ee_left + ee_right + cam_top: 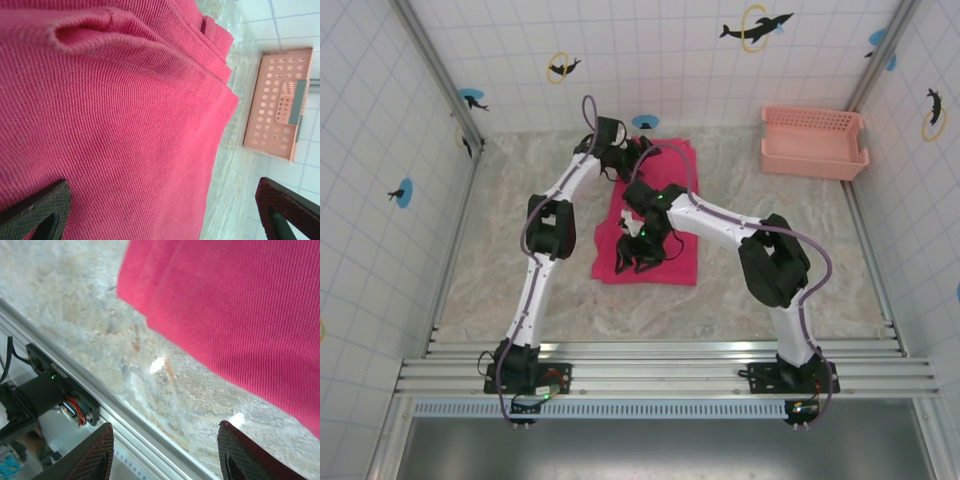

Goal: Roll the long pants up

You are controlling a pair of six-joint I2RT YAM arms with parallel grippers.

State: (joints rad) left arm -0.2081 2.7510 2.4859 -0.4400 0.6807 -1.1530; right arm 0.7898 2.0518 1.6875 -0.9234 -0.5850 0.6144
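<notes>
"Since you look down from above, where are the long pants (655,215)?"

"They lie in the middle of the table (520,270). One end is close to the far edge."

"And the left gripper (628,158)?"

"It is over that far end. Its jaws are wide apart and hold nothing."

"The right gripper (638,258)?"

"At the near end of the pants. Its jaws are apart too."

"Anything else?"

"A pink basket (813,142) sits in the far right corner, well apart from the pants."
</notes>
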